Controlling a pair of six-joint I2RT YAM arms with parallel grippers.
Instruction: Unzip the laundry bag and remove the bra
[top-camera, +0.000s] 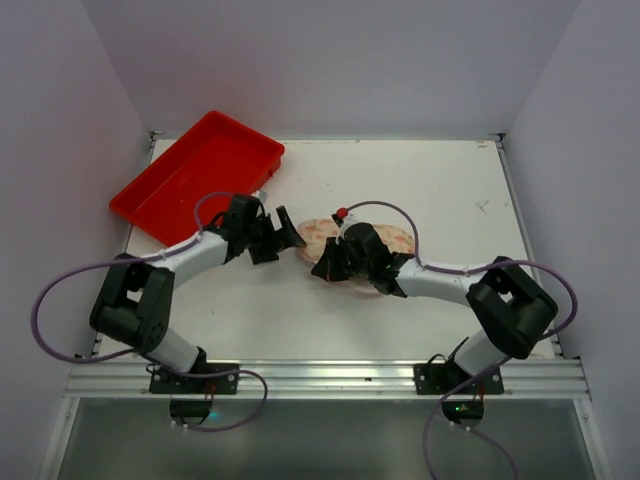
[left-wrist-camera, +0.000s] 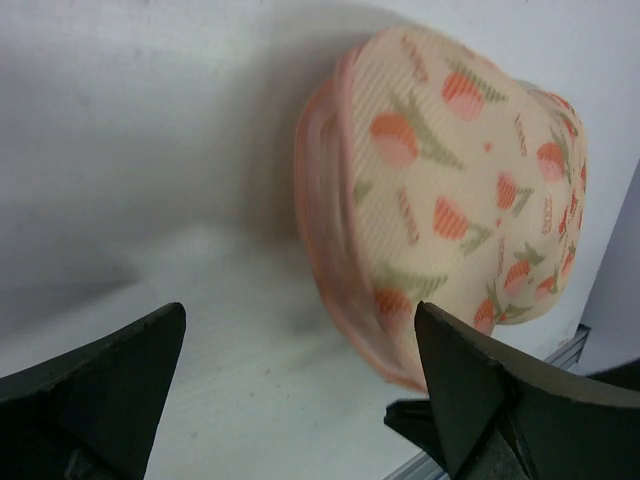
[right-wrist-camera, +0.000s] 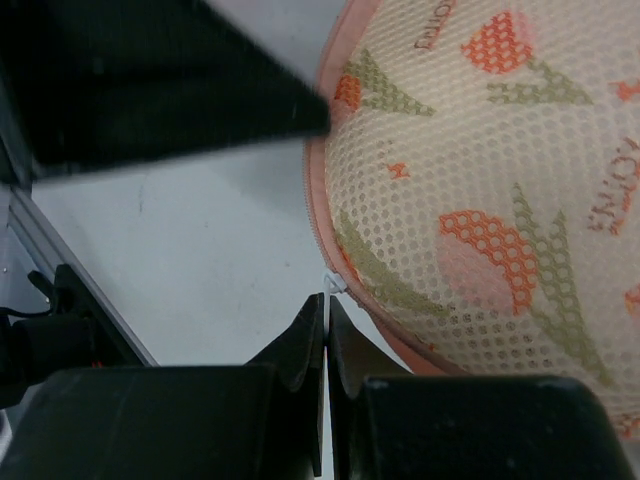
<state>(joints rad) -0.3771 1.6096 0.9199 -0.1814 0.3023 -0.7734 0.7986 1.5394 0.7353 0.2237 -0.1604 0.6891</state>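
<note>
The laundry bag lies mid-table, a cream mesh pouch with orange-red prints and pink zip edging. It is zipped shut. In the left wrist view the laundry bag sits just ahead of my left gripper, which is open, its right finger close to the bag's edge. In the right wrist view my right gripper is shut on the small white zip pull at the bag's pink rim. The bra is hidden inside. From above, my left gripper is at the bag's left end and my right gripper at its near side.
A red plastic tray sits at the table's back left corner. White walls enclose the table on three sides. The metal rail with the arm bases runs along the near edge.
</note>
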